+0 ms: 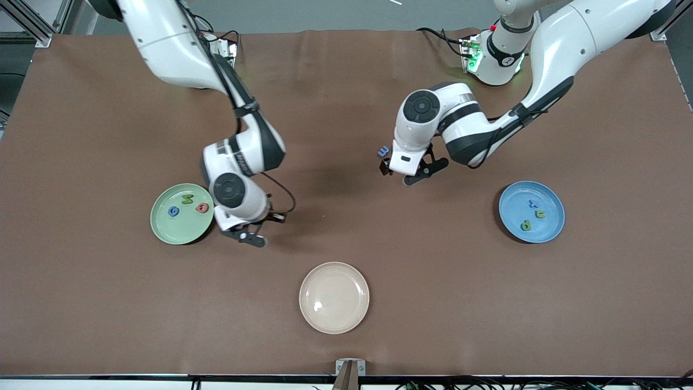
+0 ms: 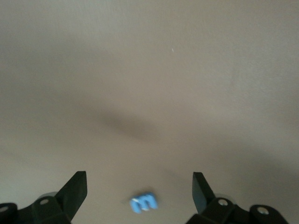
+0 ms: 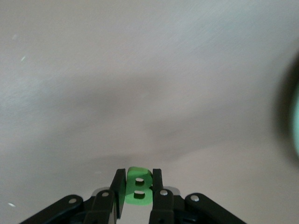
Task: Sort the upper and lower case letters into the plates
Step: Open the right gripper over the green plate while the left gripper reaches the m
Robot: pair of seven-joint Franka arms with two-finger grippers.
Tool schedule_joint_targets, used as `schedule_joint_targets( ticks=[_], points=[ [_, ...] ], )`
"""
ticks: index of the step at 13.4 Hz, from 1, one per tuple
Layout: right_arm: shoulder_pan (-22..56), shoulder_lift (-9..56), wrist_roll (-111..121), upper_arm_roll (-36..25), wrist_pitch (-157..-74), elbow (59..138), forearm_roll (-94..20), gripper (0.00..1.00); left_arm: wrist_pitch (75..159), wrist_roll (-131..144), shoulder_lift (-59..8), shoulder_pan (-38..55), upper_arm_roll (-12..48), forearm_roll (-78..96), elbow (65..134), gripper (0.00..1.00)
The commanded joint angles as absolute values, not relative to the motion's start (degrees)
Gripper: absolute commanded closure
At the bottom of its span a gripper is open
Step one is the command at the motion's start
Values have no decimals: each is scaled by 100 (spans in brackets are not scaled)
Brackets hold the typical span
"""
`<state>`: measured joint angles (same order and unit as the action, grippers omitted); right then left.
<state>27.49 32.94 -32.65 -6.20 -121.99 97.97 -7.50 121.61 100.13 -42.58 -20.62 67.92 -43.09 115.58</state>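
Note:
My right gripper (image 1: 253, 238) is shut on the green B (image 3: 138, 187) and holds it low over the bare table beside the pale green plate (image 1: 178, 230). That plate holds the blue G (image 1: 174, 211), the green M (image 1: 187, 199) and the red Q (image 1: 202, 207). My left gripper (image 1: 399, 173) is open over the middle of the table, and the blue m (image 2: 144, 202) lies on the table between its fingers (image 2: 77, 186). The m also shows in the front view (image 1: 384, 151). The blue plate (image 1: 514, 208) holds the t (image 1: 533, 203), the n (image 1: 540, 214) and the p (image 1: 525, 225).
A cream-white plate (image 1: 334, 297) stands empty nearer to the front camera, midway between the two arms' ends. The brown table mat (image 1: 108, 303) covers the whole table. The pale green plate's rim shows in the right wrist view (image 3: 295, 121).

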Motion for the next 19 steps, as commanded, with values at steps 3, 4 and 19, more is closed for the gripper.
schedule_joint_targets(
  ticks=[3,4,19],
  points=[
    [1488,2655,-972,-519,-12252,10730,-703,100,12639,10714,-4254,-1293,6136,-4192,11558,1],
    [1242,2646,-488,-519,-12269,10810,-703,100,12734,10723,-4254,-1222,6083,-4192,11575,1],
    [598,2725,448,-510,-13290,11505,-721,0,13781,11179,-4254,-1055,5801,-4245,12524,3]
  ],
)
